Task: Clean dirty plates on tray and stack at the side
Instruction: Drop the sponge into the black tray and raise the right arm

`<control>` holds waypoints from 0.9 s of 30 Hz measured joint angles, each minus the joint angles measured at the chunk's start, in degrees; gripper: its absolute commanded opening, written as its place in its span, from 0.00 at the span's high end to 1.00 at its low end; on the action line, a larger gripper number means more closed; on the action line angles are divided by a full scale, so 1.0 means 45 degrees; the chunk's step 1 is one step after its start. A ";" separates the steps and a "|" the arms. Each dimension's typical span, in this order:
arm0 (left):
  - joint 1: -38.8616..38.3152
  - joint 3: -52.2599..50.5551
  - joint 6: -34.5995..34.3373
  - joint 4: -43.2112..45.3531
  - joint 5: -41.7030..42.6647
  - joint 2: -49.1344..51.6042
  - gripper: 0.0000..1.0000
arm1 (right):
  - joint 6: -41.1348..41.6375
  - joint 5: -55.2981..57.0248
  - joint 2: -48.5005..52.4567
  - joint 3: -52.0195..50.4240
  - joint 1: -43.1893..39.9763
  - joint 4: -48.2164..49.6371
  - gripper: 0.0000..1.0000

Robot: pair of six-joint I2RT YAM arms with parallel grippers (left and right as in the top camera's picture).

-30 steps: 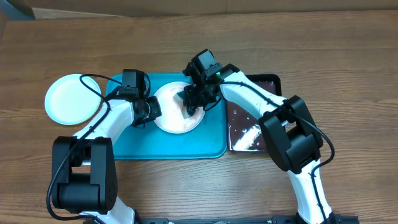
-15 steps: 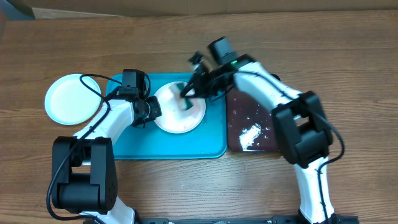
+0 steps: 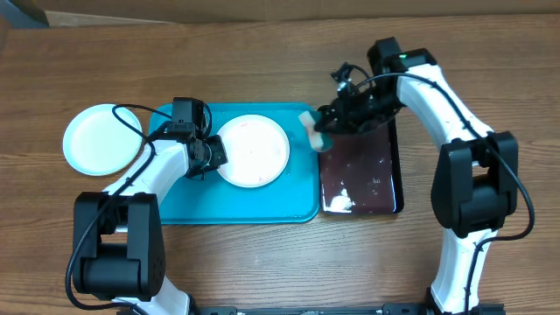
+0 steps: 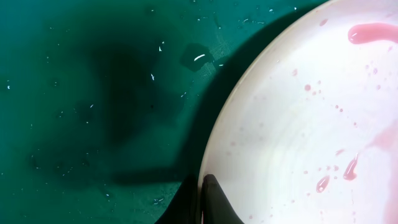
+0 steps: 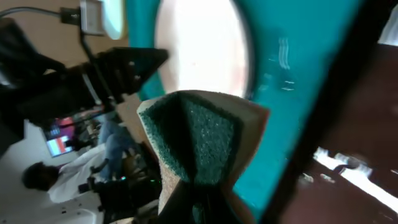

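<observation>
Left end effector (image 3: 213,154): clamped on the rim of the smeared white plate (image 3: 255,150), which lies in the turquoise tray (image 3: 262,203).
Right end effector (image 3: 325,128): clamped on green-faced sponge (image 3: 312,131), over the tray's right edge.
Light blue plate (image 3: 98,140): on surface (image 3: 262,52), beside the tray.

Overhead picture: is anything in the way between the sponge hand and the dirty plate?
Nothing visible does. The right gripper holds the sponge over the right edge of the tray, and only bare tray lies between it and the plate. The left gripper sits at the plate's far, left side.
</observation>
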 measured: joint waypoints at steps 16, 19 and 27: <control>0.0000 0.0000 0.0000 -0.0005 -0.0005 0.0000 0.80 | 0.1370 0.7732 0.0000 -0.0903 -0.0947 -0.0520 0.96; 0.0000 0.0000 0.0000 -0.0005 -0.0005 0.0000 0.79 | 0.1515 0.8121 0.0000 -0.1171 -0.0947 -0.0170 0.83; 0.0000 0.0000 0.0000 -0.0010 -0.0005 0.0175 0.80 | 0.1598 0.8310 0.0000 -0.1462 -0.0947 0.0010 0.27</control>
